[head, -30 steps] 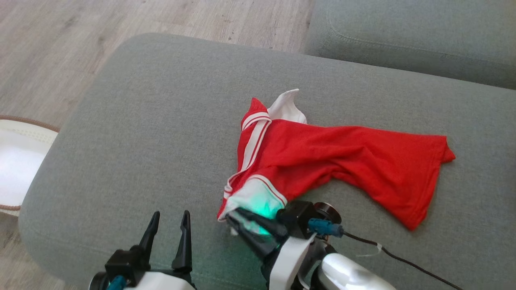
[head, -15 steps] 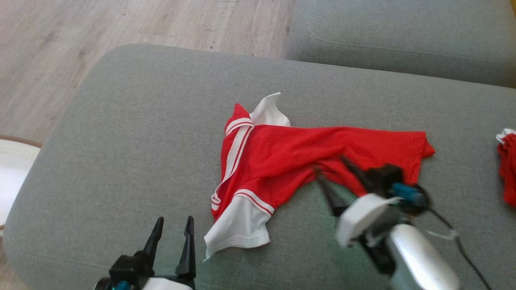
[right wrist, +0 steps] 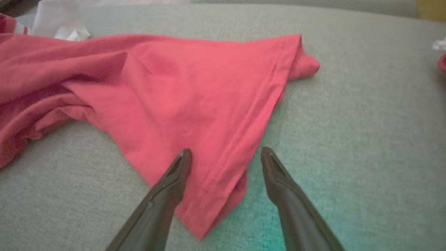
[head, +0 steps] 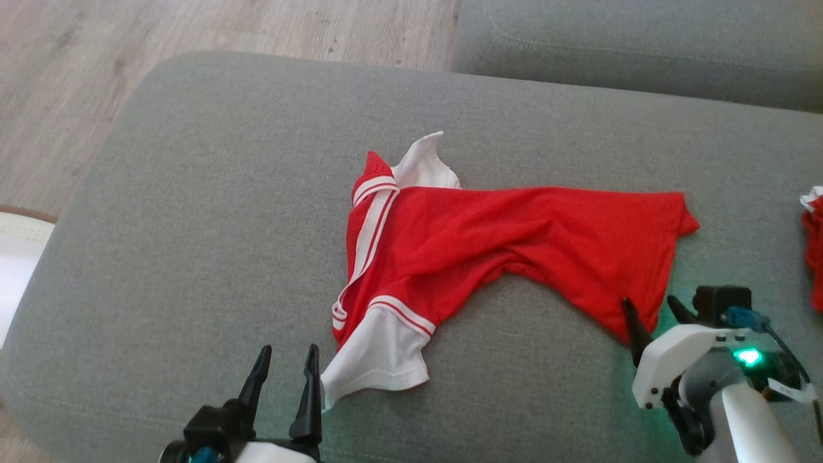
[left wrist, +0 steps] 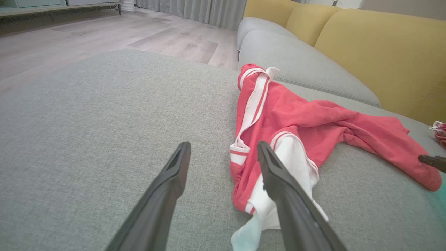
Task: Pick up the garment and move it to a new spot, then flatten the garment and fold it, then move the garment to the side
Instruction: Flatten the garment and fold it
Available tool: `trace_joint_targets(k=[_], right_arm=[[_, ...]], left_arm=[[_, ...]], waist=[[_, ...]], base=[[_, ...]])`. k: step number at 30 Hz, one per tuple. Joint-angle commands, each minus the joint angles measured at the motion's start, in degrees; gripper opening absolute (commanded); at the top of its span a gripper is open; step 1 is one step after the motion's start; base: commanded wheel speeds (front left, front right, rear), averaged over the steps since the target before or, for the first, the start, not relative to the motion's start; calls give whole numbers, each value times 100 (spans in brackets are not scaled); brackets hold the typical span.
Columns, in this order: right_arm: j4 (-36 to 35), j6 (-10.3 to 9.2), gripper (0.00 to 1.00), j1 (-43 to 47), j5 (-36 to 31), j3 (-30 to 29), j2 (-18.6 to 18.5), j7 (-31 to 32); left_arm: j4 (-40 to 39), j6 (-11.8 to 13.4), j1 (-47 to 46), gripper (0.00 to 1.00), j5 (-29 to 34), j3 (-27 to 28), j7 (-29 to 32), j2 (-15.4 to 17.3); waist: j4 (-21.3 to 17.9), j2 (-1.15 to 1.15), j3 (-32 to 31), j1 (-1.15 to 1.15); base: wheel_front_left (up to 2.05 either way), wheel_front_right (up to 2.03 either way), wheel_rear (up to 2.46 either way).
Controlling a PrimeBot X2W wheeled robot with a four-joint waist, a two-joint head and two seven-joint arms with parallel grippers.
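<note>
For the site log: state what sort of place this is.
Probably a home living room: a grey sofa seat with yellow back cushions, a wood-look floor and curtains behind.

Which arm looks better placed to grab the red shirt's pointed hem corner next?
Probably the right. Its open right gripper has the hem corner of the garment between its fingers in its wrist view. The left gripper, also open, sits at the white sleeve, the opposite end.
</note>
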Motion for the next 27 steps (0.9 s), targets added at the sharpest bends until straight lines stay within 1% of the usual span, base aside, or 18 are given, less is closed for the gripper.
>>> trace_joint_targets(k=[1,6,10,11,12,13,14,15,19,23,25,27], right_arm=[[-82,37,100,-314,74,77,29,38],[329,37,100,-634,260,-25,45,195],[563,37,100,-849,468,70,49,168],[580,37,91,-884,510,115,49,131],[580,37,66,-912,558,171,50,82],[568,37,46,-937,605,216,50,19],[542,37,32,-957,639,263,45,-56],[505,37,22,-971,648,304,28,-147],[243,37,9,-998,599,405,-10,-494],[-72,37,10,-950,518,502,-6,-654],[-353,37,0,-866,489,579,-1,-705],[-679,37,0,-740,497,653,7,-702]], left_arm=[[-137,-33,-335,100,24,209,-57,25],[-99,-61,-407,100,42,191,-64,9],[-65,-81,-447,100,48,172,-66,1],[-56,-81,-450,100,47,172,-67,2],[-49,-79,-450,100,45,173,-68,4],[-43,-75,-449,100,42,175,-68,6],[-37,-69,-444,100,40,179,-69,9],[-34,-62,-438,100,37,182,-70,12],[-41,-39,-417,100,26,185,-69,23],[-46,-28,-388,100,16,174,-60,33],[-51,-22,-367,100,9,164,-51,42],[-62,-12,-350,100,3,156,-41,50]], waist=[[13,0,53,0],[46,0,150,0],[80,0,182,0],[81,0,180,0],[79,0,178,0],[74,0,171,0],[66,0,163,0],[54,0,151,0],[-10,0,91,0],[-65,0,24,0],[-96,0,-20,0],[-119,0,-59,0]], base=[[0,0,0],[0,0,0],[0,0,0],[0,0,0],[0,0,0],[0,0,0],[0,0,0],[0,0,0],[0,0,0],[0,0,0],[0,0,0],[0,0,0]])
